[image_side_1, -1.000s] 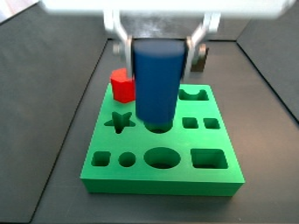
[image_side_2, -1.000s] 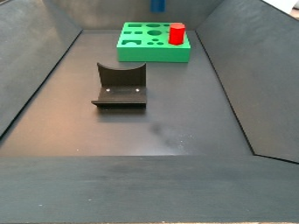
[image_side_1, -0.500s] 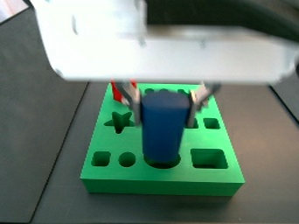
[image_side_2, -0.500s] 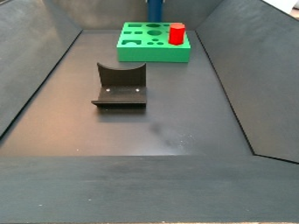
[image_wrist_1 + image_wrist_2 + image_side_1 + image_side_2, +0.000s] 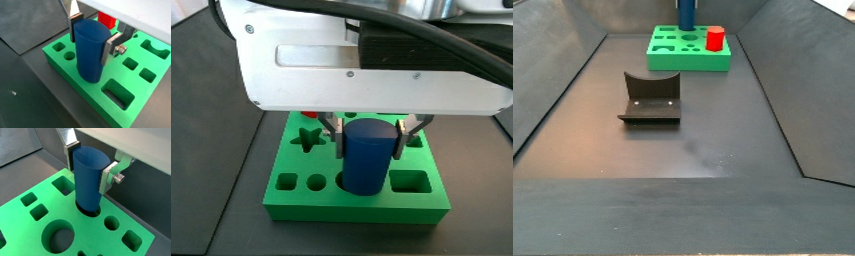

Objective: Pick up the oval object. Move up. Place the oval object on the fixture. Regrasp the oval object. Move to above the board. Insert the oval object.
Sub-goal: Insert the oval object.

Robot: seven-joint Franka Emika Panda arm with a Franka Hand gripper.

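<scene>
You are looking at a red peg (image 5: 715, 39) that is standing upright at the near right corner of the board (image 5: 673, 60) in a side view. In a wrist view only the lower part of the red peg (image 5: 107, 19) is showing, because the gripper (image 5: 91, 41), hanging over the board (image 5: 63, 65), is covering the rest. A dark floor (image 5: 700, 150) is lying under everything, and you are seeing faint pale scuffs on it near the middle. Grey walls (image 5: 553, 60) are sloping up on both sides of the floor, closing it in like a trough.
</scene>
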